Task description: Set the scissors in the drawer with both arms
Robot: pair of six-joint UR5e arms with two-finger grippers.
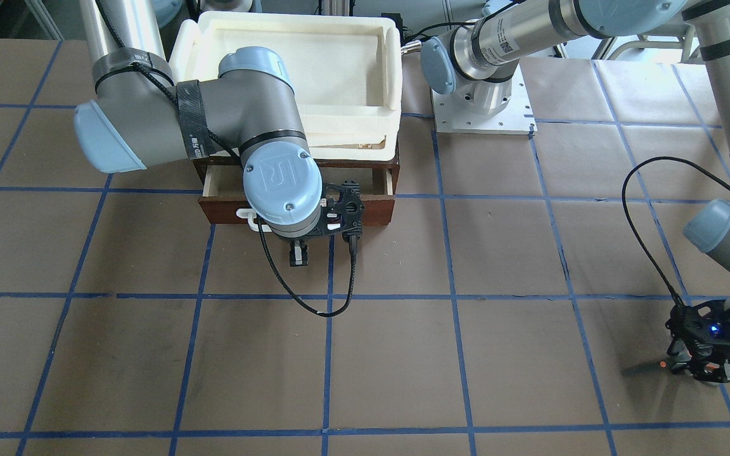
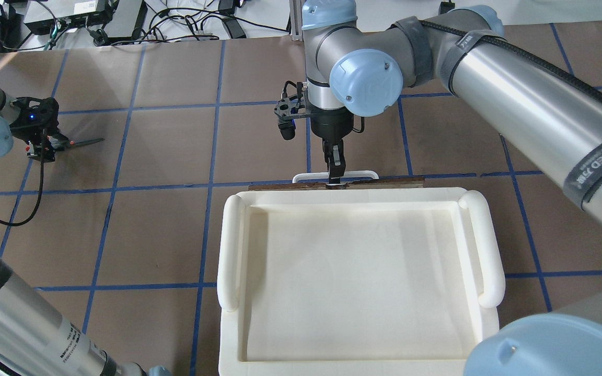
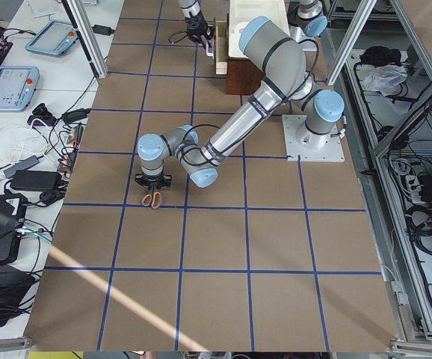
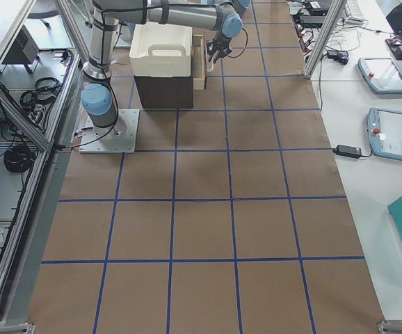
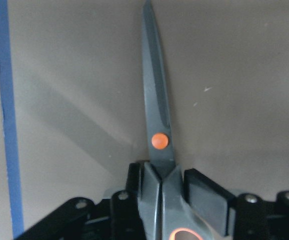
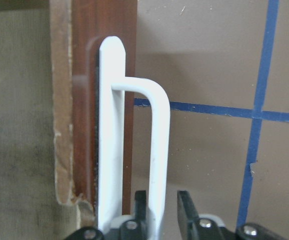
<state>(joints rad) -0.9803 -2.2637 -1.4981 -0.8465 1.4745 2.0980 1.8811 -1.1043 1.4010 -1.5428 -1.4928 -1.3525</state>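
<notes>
Well apart on open brown worktop (image 1: 403,354), left fingers (image 5: 207,195) clamp grey-handled scissors (image 5: 157,115); right fingers (image 6: 185,205) pinch the reddish-brown wooden drawer's (image 6: 127,60) white handle (image 6: 157,150)

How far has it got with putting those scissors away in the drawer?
Done: the reddish-brown wooden drawer stands partly open, pale inside showing. In hand: the right tool straddles its white bar handle; the left tool grips the grey-handled scissors down at the brown table, far from it. Left: carry them over and drop them in.
</notes>
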